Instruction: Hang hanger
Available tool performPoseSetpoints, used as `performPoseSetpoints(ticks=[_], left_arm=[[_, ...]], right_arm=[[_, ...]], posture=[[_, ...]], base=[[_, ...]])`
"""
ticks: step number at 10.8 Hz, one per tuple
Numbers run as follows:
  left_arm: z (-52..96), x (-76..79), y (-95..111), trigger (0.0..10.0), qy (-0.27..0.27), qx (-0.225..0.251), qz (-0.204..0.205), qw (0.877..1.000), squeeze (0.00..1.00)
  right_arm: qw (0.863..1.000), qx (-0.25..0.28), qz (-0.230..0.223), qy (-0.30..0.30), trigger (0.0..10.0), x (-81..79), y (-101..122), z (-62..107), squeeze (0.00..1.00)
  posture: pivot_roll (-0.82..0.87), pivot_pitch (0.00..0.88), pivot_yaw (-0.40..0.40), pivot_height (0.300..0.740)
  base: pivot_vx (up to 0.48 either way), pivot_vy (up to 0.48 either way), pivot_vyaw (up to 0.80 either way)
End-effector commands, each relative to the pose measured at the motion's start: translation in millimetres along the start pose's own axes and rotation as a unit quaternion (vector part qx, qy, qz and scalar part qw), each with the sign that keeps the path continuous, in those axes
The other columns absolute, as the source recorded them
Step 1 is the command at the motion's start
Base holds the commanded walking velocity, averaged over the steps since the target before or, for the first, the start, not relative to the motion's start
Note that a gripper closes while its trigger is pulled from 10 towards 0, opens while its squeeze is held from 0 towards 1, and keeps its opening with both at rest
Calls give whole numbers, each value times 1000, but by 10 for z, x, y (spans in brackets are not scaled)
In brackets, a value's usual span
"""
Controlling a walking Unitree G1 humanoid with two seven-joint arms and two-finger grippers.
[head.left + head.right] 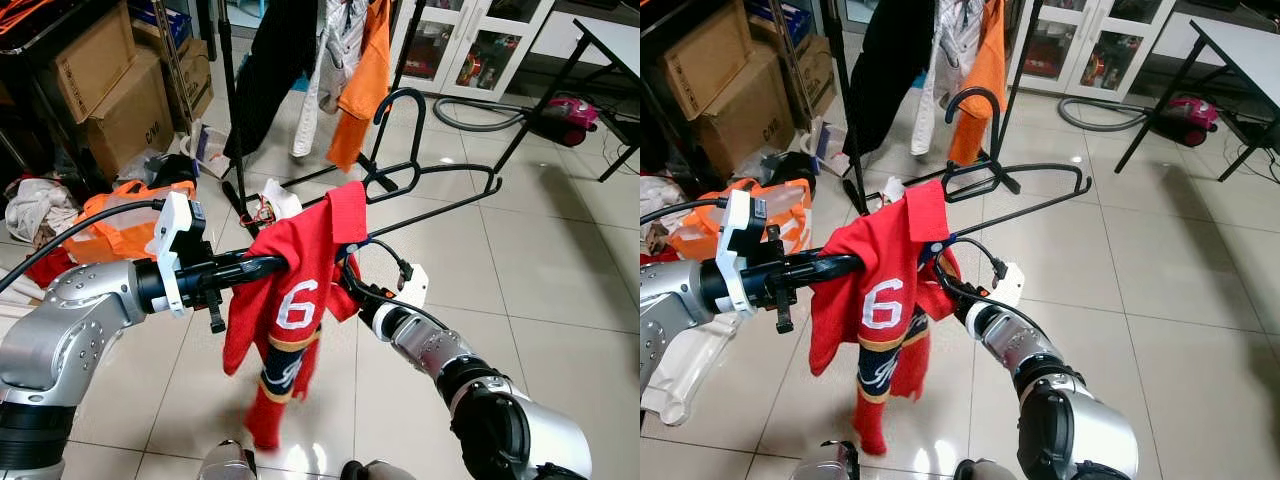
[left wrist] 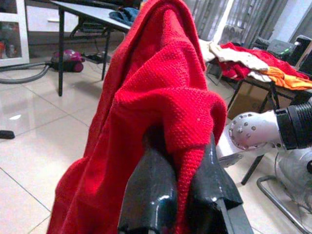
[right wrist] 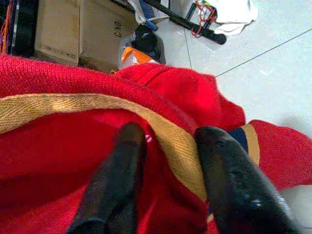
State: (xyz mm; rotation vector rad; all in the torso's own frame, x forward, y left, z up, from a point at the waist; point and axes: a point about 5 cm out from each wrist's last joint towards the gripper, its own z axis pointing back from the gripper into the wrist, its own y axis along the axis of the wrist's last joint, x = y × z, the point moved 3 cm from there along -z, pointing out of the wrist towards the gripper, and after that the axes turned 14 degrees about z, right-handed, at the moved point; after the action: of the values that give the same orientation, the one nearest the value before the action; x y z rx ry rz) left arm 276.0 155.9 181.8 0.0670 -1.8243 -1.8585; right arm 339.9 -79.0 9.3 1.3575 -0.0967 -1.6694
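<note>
A red knitted jersey with a white number 6 (image 1: pixel 297 300) and gold-and-navy trim hangs in mid-air between the two silver arms, above the pale tiled floor (image 1: pixel 560 270). The left gripper (image 1: pixel 275 265) reaches into the jersey from its left side; in the left wrist view its two black fingers (image 2: pixel 151 195) stand close together with a fold of red knit pinched between them. The right gripper (image 1: pixel 348 272) meets the jersey from its right side, and the right wrist view shows its fingers (image 3: pixel 119 170) spread slightly, with the gold band of the fabric running between them. A black plastic hanger (image 1: pixel 400 165) rises from behind the jersey's upper edge, its hook curving upward; whether either gripper touches it cannot be told. Beyond the jersey stands a black clothes rack (image 1: pixel 228 100) carrying a black garment (image 1: pixel 275 70) and an orange garment (image 1: pixel 362 80). Brown cardboard boxes (image 1: pixel 115 90) sit to the jersey's far left.
</note>
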Motion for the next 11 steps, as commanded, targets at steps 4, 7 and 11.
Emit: performPoseSetpoints(ticks=[4,7,11], left_arm=[[-58,74,131,10000,-20,20,-21,999,0],[-74,64,134,10000,-16,31,-21,999,0],[-33,14,161,10000,20,52,-30,998,0]], right_arm=[[1000,22,-2,-22,0,125,100,56,0],[996,50,18,-76,0,337,240,152,0],[970,115,118,-179,0,620,667,355,0]], posture=[[133,106,-108,740],[124,91,-114,740],[125,83,-121,740]], base=[[0,0,0],[0,0,0],[0,0,0]])
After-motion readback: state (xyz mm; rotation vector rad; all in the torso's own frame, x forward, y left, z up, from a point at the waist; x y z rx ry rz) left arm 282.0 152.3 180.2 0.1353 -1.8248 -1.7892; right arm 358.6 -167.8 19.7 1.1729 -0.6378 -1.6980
